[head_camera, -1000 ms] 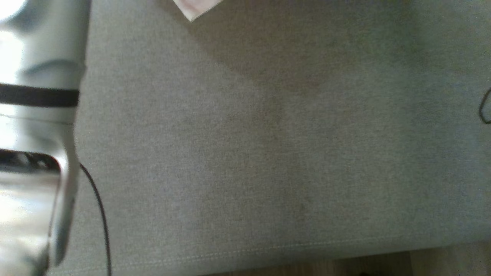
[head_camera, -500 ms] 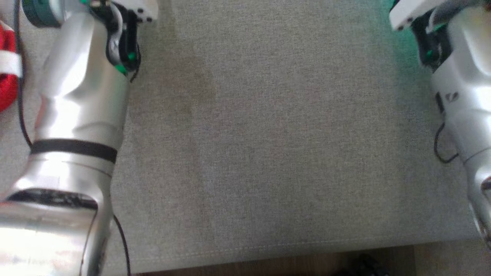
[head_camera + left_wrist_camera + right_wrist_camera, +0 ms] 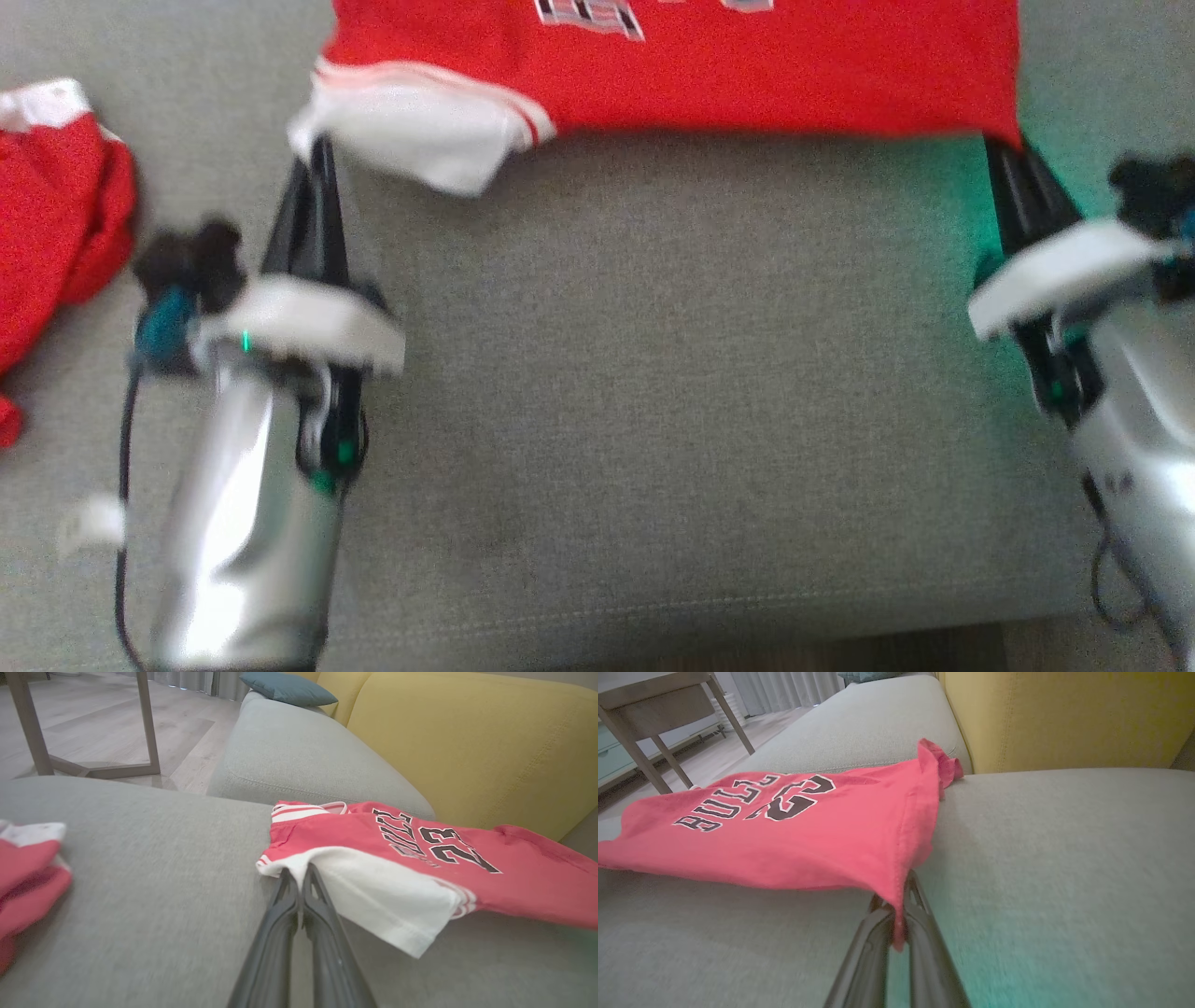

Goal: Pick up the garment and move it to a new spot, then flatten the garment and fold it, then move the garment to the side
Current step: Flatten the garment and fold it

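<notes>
red garment (image 3: 709, 75) stretched between forward-reaching left gripper (image 3: 320, 154) and right gripper (image 3: 1003, 151), each pinching its edge.

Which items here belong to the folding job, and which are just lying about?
In the job: red jersey; left end effector and right end effector, both shut on it.
Lying about: other red garment; teal cushion; wooden table.

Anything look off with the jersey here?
The red jersey isn't flat: its white sleeve sags from the left tool, and its far corner is bunched up near the yellow backrest. No tears or spills visible.
</notes>
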Available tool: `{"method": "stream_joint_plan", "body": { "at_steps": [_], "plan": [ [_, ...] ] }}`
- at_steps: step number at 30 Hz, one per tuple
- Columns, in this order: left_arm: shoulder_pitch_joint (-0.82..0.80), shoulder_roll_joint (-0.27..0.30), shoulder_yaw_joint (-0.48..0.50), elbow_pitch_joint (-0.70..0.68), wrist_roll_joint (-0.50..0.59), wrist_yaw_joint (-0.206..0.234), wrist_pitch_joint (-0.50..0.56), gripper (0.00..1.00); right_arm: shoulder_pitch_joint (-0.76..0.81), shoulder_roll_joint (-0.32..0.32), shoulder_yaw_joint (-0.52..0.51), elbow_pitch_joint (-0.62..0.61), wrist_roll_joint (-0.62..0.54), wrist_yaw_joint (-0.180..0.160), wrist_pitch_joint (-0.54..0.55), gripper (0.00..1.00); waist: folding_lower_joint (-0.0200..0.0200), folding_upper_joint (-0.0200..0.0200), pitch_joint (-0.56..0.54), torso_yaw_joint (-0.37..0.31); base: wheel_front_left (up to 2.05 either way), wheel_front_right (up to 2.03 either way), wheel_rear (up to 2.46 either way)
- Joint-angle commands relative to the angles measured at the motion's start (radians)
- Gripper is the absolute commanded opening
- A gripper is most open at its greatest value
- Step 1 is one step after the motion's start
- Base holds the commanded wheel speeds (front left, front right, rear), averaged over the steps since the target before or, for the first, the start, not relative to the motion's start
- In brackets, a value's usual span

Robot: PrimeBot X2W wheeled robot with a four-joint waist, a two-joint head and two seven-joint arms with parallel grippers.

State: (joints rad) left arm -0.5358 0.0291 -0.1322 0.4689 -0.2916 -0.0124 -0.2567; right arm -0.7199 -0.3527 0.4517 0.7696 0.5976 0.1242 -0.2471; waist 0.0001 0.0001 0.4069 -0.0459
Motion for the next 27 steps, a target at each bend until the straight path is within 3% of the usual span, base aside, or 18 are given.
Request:
{"method": "stream_joint_plan", "body": {
  "at_steps": [1, 10, 20, 27],
  "plan": [
    [0.046, 0.027, 0.04, -0.07, 0.009, -0.003, -0.005, 0.0, 0.064, -0.025, -0.01, -0.048, 0.003, 0.007, -0.008, 0.0, -0.0001, -0.0001, -0.059, 0.013, 0.0, 0.0, 0.0],
    [0.416, 0.045, 0.048, -0.31, 0.014, 0.036, 0.054, 0.0, 0.446, -0.028, -0.179, -0.311, -0.058, 0.007, 0.148, 0.0, -0.0001, -0.0001, -0.19, 0.031, 0.0, 0.0, 0.0],
    [0.709, 0.069, 0.045, -0.597, 0.003, 0.108, 0.274, 0.0, 0.824, 0.097, -0.398, -0.717, -0.203, 0.007, 0.49, 0.0, -0.0001, -0.0001, -0.298, 0.043, 0.0, 0.0, 0.0],
    [0.807, 0.084, 0.03, -0.735, 0.0, 0.135, 0.4, 0.0, 0.966, 0.169, -0.478, -0.918, -0.263, 0.007, 0.684, 0.0, -0.0001, -0.0001, -0.329, 0.048, 0.0, 0.0, 0.0]
  ]
}}
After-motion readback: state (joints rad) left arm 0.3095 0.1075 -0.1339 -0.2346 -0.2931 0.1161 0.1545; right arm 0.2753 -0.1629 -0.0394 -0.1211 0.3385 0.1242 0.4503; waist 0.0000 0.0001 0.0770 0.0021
